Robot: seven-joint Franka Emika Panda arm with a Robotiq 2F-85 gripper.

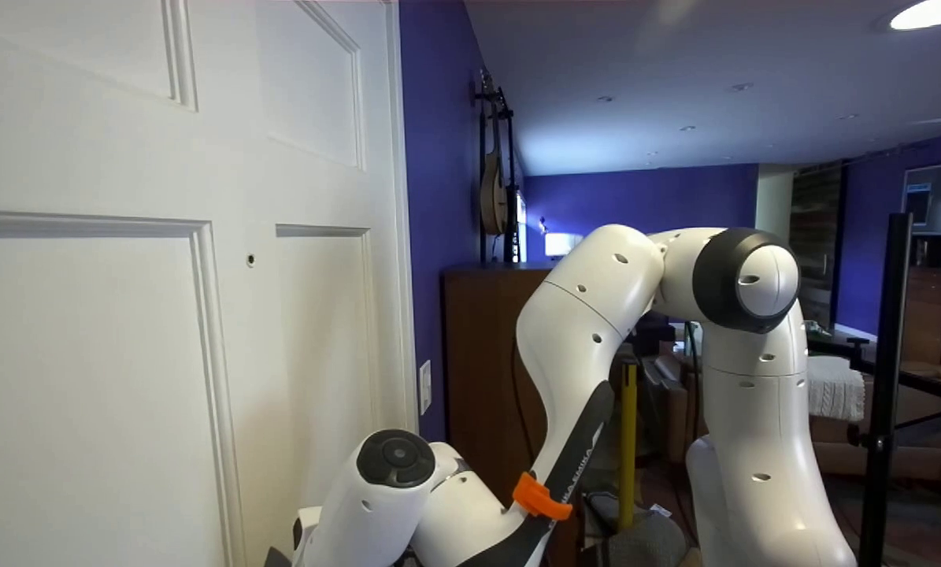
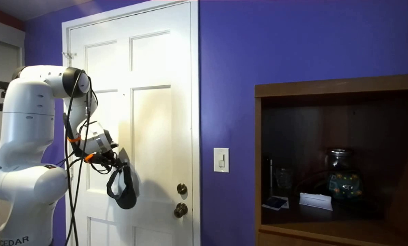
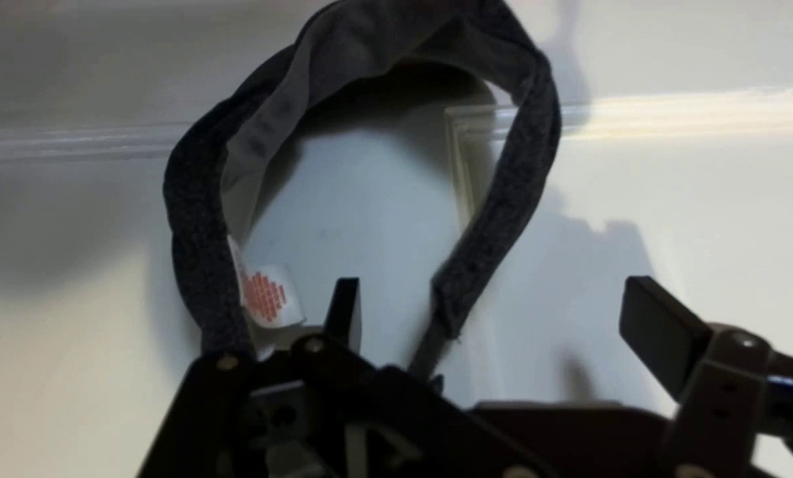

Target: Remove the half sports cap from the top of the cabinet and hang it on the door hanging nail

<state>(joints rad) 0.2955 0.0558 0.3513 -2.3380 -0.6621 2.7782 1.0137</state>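
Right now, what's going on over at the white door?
The robot arm has let go of a dark half cap, which hangs on the door. The fingers are apart; the band hangs from the nail behind them. The cap is hung up; a small dark spot higher on the door may be a peephole.

Cap (image 3: 346, 60) cropped by the wrist view's top edge, lower ends hidden behind the fingers (image 3: 344, 315)

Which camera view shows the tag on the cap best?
The wrist view: the tag is close up, its red pattern visible. Neither exterior view reveals it; in an exterior view, the cap appears, but small.
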